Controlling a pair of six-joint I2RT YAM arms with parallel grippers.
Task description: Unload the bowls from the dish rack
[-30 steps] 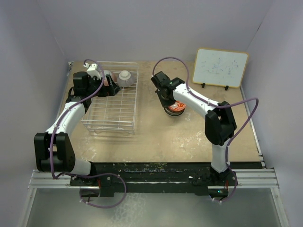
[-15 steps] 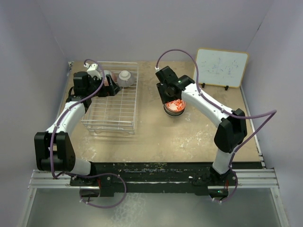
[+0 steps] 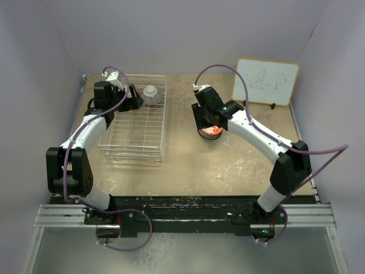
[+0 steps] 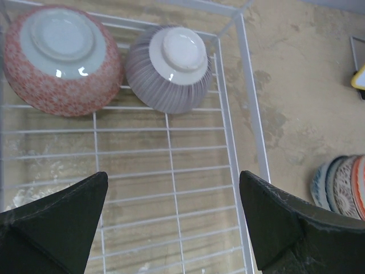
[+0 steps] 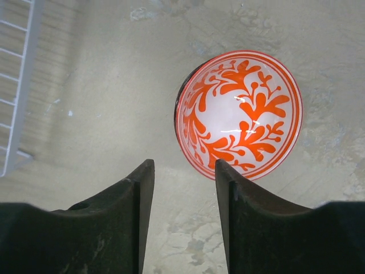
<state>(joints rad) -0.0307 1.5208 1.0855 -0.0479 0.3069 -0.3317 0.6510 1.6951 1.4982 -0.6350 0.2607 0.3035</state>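
The dish rack point(image 3: 134, 128) stands at the left; its wire floor also shows in the left wrist view point(image 4: 171, 165). Two bowls lie upside down at its far end: a pink bowl point(image 4: 63, 60) and a grey striped bowl point(image 4: 169, 68), which also shows in the top view point(image 3: 151, 94). My left gripper point(image 4: 171, 220) is open and empty above the rack floor, just short of these bowls; in the top view point(image 3: 135, 100) it hides the pink bowl. A red-orange bowl point(image 5: 239, 114) sits upright on top of a stack of bowls point(image 3: 211, 131) on the table. My right gripper point(image 5: 183, 165) is open and empty, above and beside that bowl.
A white framed board point(image 3: 266, 81) stands at the back right. The stack of bowls shows at the right edge of the left wrist view point(image 4: 342, 185). A corner of the rack is at the left edge of the right wrist view point(image 5: 17, 85).
My right gripper has lifted off the stack of bowls and drawn back toward the far side, leaving the red-orange bowl on top. My left gripper has shifted slightly toward the rack's far end.
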